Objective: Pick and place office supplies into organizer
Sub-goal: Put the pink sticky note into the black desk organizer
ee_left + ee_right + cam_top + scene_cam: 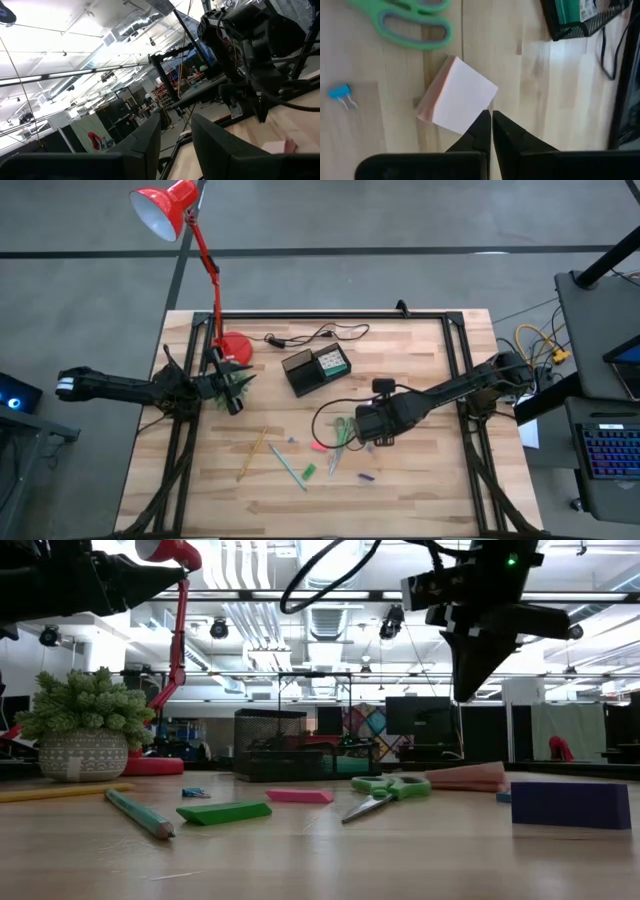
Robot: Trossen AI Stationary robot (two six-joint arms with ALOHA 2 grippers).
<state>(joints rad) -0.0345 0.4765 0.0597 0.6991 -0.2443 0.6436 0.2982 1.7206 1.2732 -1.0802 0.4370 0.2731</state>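
The black mesh organizer [313, 369] stands at the table's far middle, with something green and white in one compartment. My right gripper [491, 124] is shut and points down, hanging above the table [468, 690] over the edge of the pink sticky-note pad [457, 102], which lies flat. The green-handled scissors [343, 430] lie just left of it. A yellow pencil [252, 453], a green pen [290, 467], a green piece [308, 471], a pink piece [318, 445] and a purple piece [366, 477] lie scattered nearer. My left gripper [176, 135] is open and waits at the left [232, 400].
A red desk lamp has its round base [235, 347] at the far left, and a small potted plant [84, 735] stands beside my left gripper. A black cable [318, 335] runs behind the organizer. A blue clip [340, 93] lies near the scissors.
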